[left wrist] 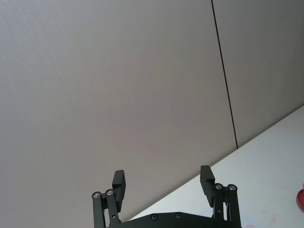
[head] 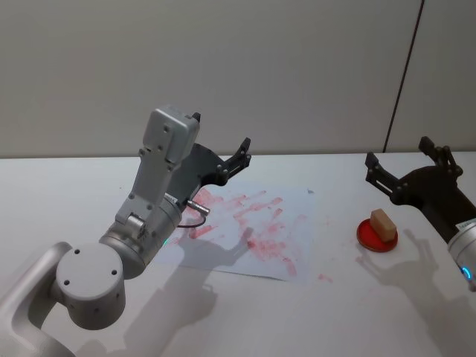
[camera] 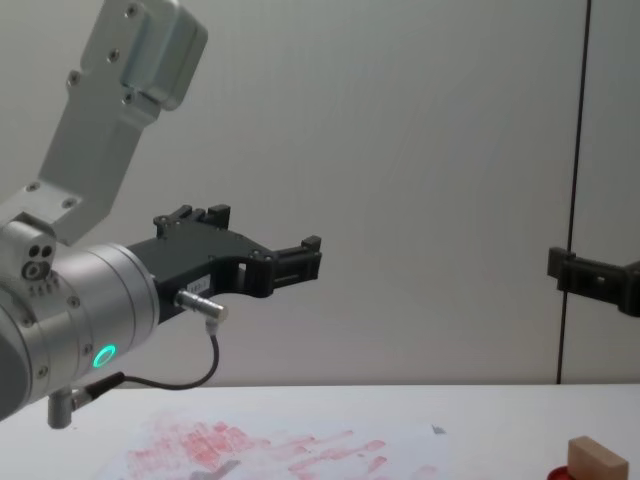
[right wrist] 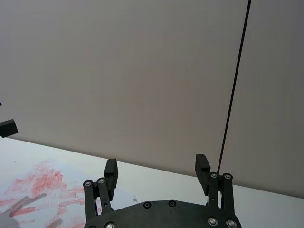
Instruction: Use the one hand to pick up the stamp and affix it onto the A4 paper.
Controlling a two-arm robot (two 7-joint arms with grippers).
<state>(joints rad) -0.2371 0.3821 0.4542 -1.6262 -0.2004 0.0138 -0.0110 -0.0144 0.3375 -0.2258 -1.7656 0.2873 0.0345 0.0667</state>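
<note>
The stamp point(head: 382, 223), a small tan wooden block, rests on a round red ink pad point(head: 376, 236) on the right of the table; the chest view catches the stamp point(camera: 596, 460) low at the right. The A4 paper point(head: 245, 230), white with smeared red marks, lies at the table's middle. My left gripper point(head: 222, 131) hangs open and empty above the paper's far left part, pointing toward the wall. Behind and above the stamp, my right gripper point(head: 397, 151) is raised, open and empty. Each wrist view shows its own spread gripper, left point(left wrist: 162, 175) and right point(right wrist: 156, 164), against the wall.
A white table point(head: 335, 312) with a grey wall close behind it. The bulky left arm point(head: 141, 223) leans over the paper's left side. A few red smudges point(head: 325, 277) mark the table between paper and pad. Bare tabletop lies in front.
</note>
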